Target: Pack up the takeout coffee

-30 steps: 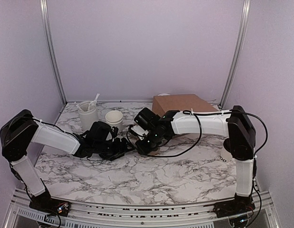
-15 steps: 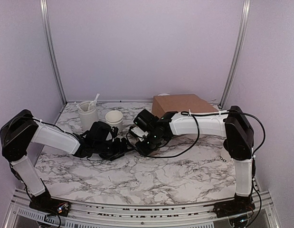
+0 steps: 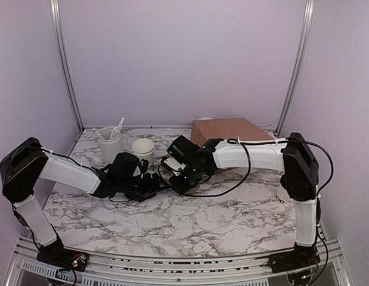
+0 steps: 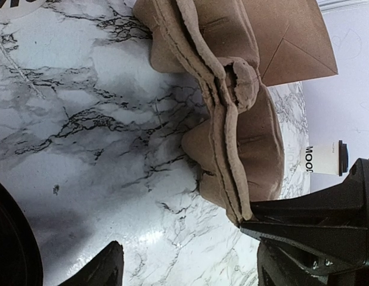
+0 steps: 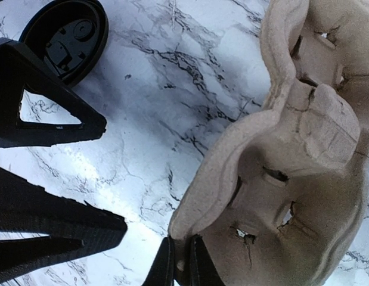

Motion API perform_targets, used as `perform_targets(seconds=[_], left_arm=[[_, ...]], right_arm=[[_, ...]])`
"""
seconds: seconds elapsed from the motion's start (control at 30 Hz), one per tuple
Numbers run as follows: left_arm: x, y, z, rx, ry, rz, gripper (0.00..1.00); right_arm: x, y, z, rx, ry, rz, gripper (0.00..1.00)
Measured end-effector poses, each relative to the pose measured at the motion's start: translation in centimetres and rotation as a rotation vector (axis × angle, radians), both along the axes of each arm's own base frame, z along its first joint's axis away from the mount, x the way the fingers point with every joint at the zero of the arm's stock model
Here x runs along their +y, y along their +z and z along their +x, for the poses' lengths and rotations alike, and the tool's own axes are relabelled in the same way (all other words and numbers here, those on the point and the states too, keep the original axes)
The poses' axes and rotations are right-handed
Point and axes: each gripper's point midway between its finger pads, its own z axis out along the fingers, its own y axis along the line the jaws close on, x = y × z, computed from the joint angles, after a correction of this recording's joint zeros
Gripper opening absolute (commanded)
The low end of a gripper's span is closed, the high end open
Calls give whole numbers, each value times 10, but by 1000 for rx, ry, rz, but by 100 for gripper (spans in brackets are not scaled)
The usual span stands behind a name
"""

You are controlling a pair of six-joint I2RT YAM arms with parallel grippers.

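The brown moulded-pulp cup carrier point(image 5: 291, 179) lies on the marble table. My right gripper point(image 5: 183, 265) is shut on its near rim. In the left wrist view the carrier point(image 4: 232, 119) fills the middle, with the right gripper's fingers point(image 4: 315, 223) clamped on its corner. My left gripper point(image 4: 190, 274) stands open over bare marble just left of the carrier, with nothing between its fingers. The takeout coffee point(image 4: 324, 159), a white cup with dark lettering and a black lid, stands far right, half hidden behind the right arm point(image 3: 284, 193). In the top view both grippers, left point(image 3: 154, 183) and right point(image 3: 177, 180), meet mid-table and hide the carrier.
A brown cardboard box point(image 3: 229, 132) stands at the back, right of centre. A tall white tumbler with white cutlery point(image 3: 109, 143) and an open white cup point(image 3: 142, 148) stand at the back left. The left gripper's fingers point(image 5: 53, 122) lie close beside the carrier.
My right gripper has closed its jaws onto the carrier's rim. The left arm has not moved.
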Motion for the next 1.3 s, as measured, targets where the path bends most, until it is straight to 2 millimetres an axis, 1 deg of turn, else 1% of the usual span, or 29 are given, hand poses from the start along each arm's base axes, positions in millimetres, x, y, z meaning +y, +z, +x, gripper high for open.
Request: perform_targets(seconds=[0.23, 0.4, 0.63, 0.97, 1.3], left_arm=[[0, 0, 0, 0, 0, 0, 77], [-3, 3, 2, -5, -2, -7, 77], [-7, 7, 6, -14, -6, -20, 77], [-9, 6, 7, -12, -7, -18, 73], [-12, 4, 6, -12, -13, -19, 72]], right_arm=[[1, 1, -1, 7, -3, 8, 6], [2, 7, -2, 12, -10, 26, 6], [0, 16, -9, 31, -6, 57, 6], [-1, 16, -11, 50, -15, 81, 6], [-1, 19, -13, 62, -11, 99, 6]])
